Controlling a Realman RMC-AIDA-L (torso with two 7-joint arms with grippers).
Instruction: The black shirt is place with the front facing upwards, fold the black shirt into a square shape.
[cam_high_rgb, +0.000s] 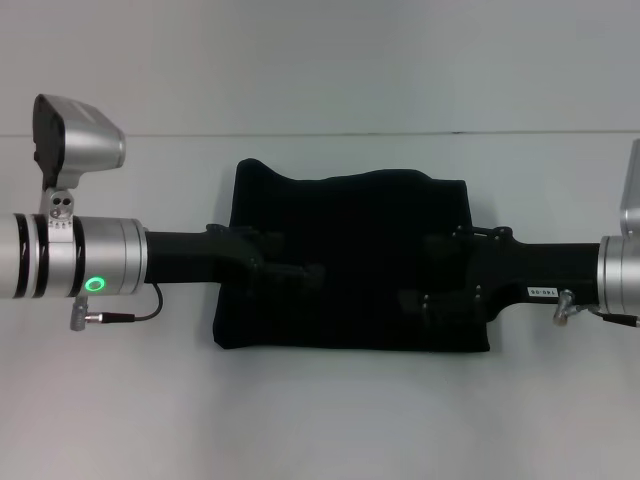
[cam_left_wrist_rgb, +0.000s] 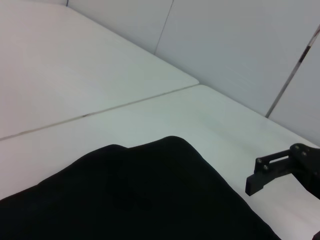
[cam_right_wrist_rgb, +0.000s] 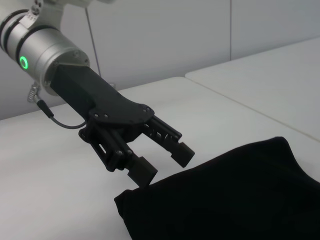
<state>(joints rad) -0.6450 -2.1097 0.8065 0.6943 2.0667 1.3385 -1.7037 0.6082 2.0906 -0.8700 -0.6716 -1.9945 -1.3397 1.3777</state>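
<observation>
both pincers, left pincer (cam_right_wrist_rgb: 162, 162) open, over folded black shirt (cam_high_rgb: 350, 260).

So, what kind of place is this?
Probably a robot test lab: a plain white table, bare pale wall panels, and only the black shirt between the left gripper and right gripper.

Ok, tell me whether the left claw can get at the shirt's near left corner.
Probably yes: the left claw hangs open just above the black shirt, over its left side, with nothing between it and that corner.
</observation>
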